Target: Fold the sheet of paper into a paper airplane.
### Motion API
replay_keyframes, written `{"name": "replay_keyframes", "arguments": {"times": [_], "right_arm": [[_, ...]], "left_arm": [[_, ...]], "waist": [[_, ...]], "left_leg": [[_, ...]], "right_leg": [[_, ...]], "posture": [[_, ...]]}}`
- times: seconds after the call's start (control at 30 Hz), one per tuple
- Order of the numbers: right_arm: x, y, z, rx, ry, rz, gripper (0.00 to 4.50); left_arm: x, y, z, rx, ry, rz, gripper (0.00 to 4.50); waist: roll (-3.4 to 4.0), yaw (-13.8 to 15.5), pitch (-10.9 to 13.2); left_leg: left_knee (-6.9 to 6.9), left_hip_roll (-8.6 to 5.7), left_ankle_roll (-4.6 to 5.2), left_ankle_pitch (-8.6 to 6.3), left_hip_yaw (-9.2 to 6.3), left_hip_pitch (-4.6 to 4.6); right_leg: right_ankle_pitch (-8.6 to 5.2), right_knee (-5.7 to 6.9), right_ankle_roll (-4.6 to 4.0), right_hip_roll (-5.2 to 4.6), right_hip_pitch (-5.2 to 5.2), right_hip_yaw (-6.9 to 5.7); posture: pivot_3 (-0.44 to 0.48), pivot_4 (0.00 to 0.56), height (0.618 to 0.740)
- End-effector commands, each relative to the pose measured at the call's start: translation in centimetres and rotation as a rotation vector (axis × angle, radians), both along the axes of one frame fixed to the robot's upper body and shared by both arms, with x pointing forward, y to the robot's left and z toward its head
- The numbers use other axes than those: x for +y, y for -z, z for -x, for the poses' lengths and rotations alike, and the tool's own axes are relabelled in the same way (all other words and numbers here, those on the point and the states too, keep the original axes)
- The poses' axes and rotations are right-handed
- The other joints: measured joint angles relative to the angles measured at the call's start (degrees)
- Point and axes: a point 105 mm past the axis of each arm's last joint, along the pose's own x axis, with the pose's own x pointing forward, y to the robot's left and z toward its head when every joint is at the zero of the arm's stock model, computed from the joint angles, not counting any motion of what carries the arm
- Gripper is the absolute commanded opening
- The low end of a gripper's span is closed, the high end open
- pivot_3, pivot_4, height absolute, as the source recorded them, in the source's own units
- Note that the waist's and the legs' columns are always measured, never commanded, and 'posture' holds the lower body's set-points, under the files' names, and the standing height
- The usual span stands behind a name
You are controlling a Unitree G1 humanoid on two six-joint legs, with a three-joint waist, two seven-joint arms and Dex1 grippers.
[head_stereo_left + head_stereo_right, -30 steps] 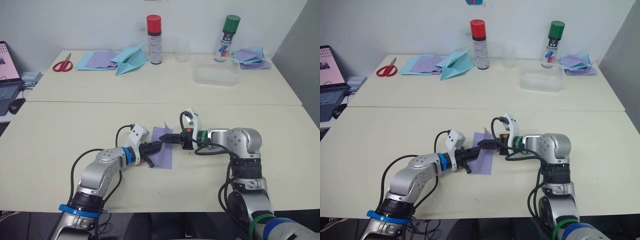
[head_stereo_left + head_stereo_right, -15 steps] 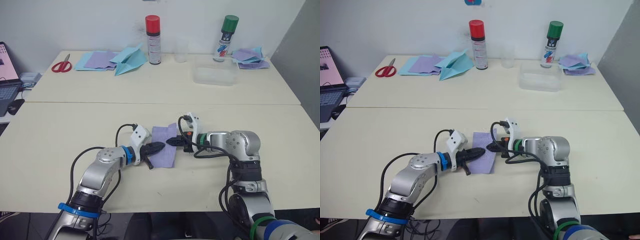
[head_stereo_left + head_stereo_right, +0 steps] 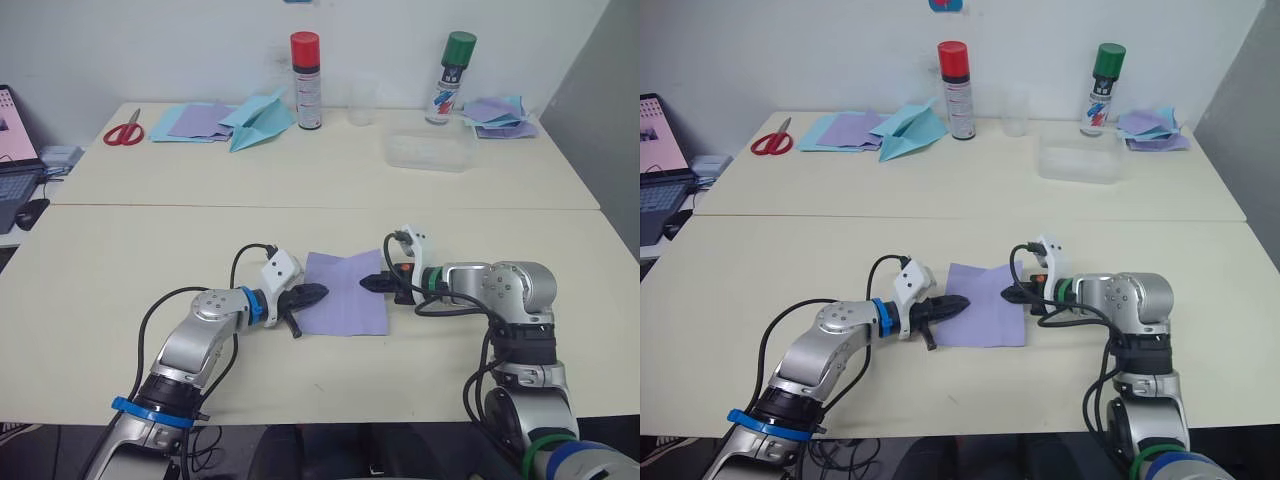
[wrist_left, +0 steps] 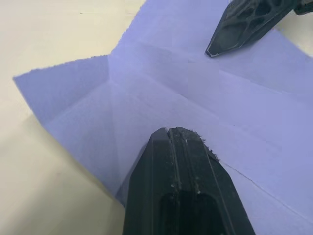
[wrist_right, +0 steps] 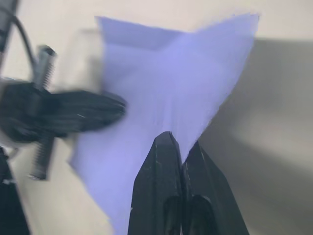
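My left gripper (image 3: 318,293) has its fingers pressed together, their tip lying on the left edge of the sheet of paper (image 3: 345,303); from the wrist view I cannot tell whether any paper is caught between them. My right gripper (image 3: 368,284) is closed too, and its wrist view suggests it is pinching the sheet's right edge, which lifts slightly there.

The sheet lies between the two grippers, on the near table (image 3: 120,300), mostly flat and opened out. In the left wrist view I can see crease lines crossing it, including diagonals meeting near one corner, so some pre-folding looks done. Nothing is folded over at present, though; I judge the airplane is at an early stage, with the nose folds, the centre fold and the wings all left to make.

On the far table, well apart from my work, sit a light blue paper plane (image 3: 257,114), scissors (image 3: 124,130), a red-capped spray can (image 3: 305,79), a green-capped spray can (image 3: 451,77) and a clear tray (image 3: 432,151).
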Motion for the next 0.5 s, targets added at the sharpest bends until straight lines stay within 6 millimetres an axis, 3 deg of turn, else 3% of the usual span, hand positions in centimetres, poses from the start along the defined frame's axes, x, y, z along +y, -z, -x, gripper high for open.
{"name": "replay_keyframes", "arguments": {"times": [0.03,0.5], "right_arm": [[0.3,-0.7,-0.5,-0.096,-0.028,0.016,0.02],[-1.4,1.6,-0.9,-0.116,-0.021,0.108,0.02]], "left_arm": [[0.7,1.2,-0.1,0.025,-0.012,-0.055,0.00],[0.9,1.7,-0.5,0.012,-0.005,-0.093,0.00]], "waist": [[0.00,0.01,0.00],[-0.01,0.17,-0.05]], "left_leg": [[0.00,0.00,0.00,0.00,0.00,0.00],[0.08,0.02,0.01,0.01,0.01,0.03]], "right_leg": [[0.00,0.00,0.00,0.03,0.01,-0.02],[0.04,0.03,0.02,0.07,0.06,-0.01]], "posture": [[0.000,0.150,0.740],[0.000,0.150,0.740]]}}
